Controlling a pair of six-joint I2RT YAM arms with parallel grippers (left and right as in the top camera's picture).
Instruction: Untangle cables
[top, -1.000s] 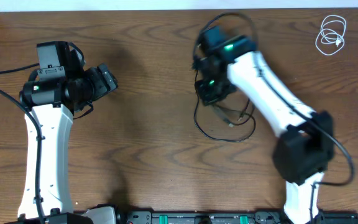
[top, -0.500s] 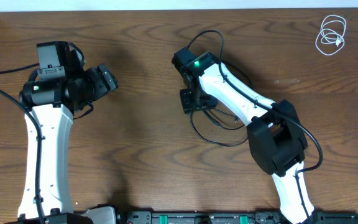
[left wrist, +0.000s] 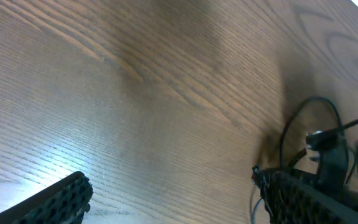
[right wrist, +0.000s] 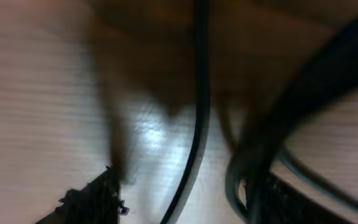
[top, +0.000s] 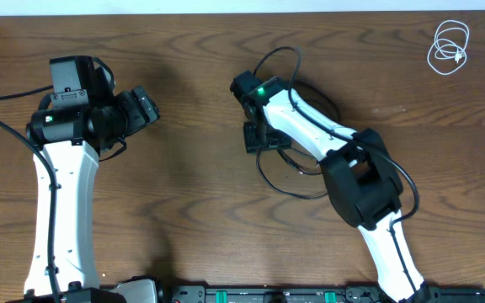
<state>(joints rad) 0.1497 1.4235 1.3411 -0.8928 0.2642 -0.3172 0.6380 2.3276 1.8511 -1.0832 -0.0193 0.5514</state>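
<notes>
The black cable (top: 286,189) lies in loose loops on the wooden table, just below and to the right of my right gripper (top: 256,137). In the right wrist view a strand of this cable (right wrist: 197,124) runs up between the jaws of the right gripper (right wrist: 188,202), which stand apart and do not pinch it. The white cable (top: 449,46) sits coiled in small loops at the far right corner, away from both arms. My left gripper (top: 148,108) hovers at the left, open, and in its own view the gripper (left wrist: 173,202) has only bare wood between its fingers.
The right arm's own thicker black cord (top: 280,57) arches above its wrist. The left wrist view shows the right arm's wrist (left wrist: 331,155) at its far right. Dark equipment (top: 293,295) lines the table's front edge.
The right arm swung left and lower over the table, dragging the black cable's loops leftward, and its jaws went from shut to apart. The left arm has not moved.
</notes>
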